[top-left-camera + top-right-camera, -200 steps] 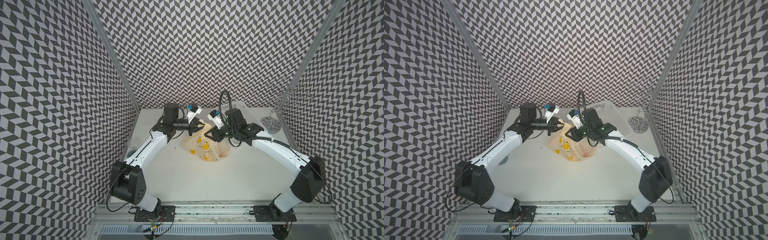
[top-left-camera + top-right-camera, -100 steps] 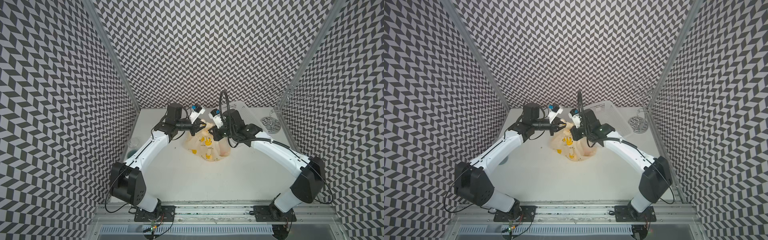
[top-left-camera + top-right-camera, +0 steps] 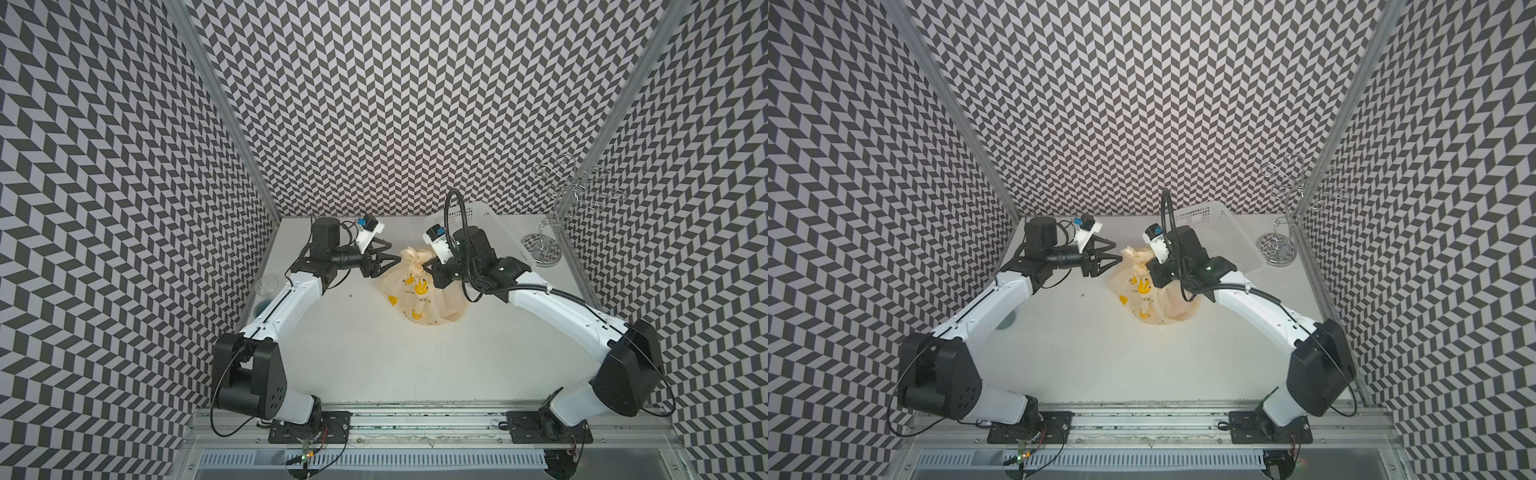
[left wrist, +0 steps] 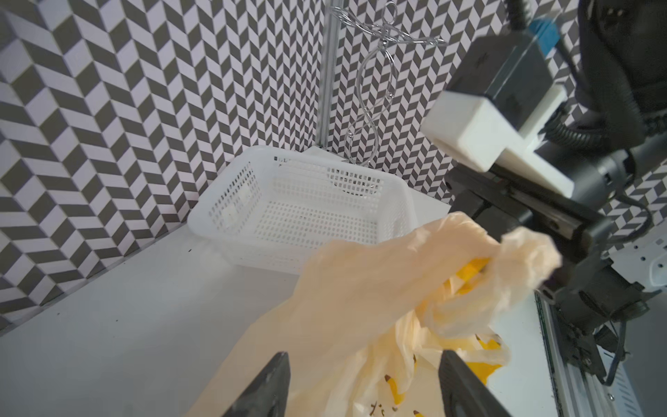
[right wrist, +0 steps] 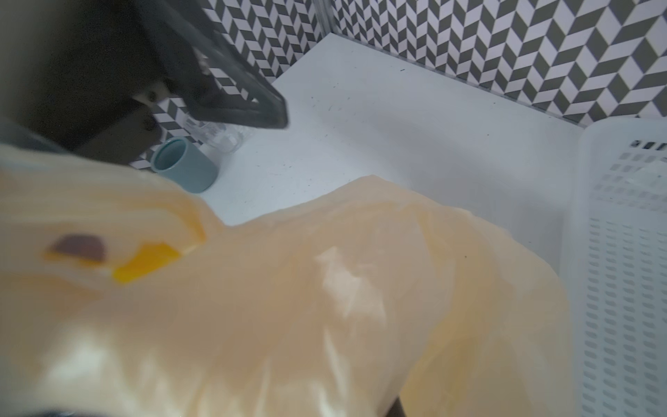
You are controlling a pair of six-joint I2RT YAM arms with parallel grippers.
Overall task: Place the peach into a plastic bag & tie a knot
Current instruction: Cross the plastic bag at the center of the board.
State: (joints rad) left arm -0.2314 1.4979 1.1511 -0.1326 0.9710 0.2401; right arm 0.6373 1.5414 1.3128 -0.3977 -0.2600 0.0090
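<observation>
The plastic bag (image 3: 409, 291) lies on the white table between my arms, banana print facing up. Its cream handles are bunched into a lump, the knot (image 3: 415, 254), which also shows in the left wrist view (image 4: 519, 267). My right gripper (image 3: 429, 263) is shut on that lump from the right. My left gripper (image 3: 392, 254) stands open just left of the lump, not touching it; the bag lies beyond its spread fingers (image 4: 274, 382). The peach itself is hidden; a rounded orange-tinted bulge (image 3: 453, 305) shows through the bag's right side.
A white perforated basket (image 3: 494, 232) stands behind my right arm at the back. A wire stand (image 3: 544, 249) stands in the back right corner. By the left wall there are a blue-grey cup (image 5: 184, 166) and a clear glass (image 5: 216, 139).
My left gripper has opened, let go of the bag's handle and pulled back a little to the left. My right gripper has shut on the bunched handles.
</observation>
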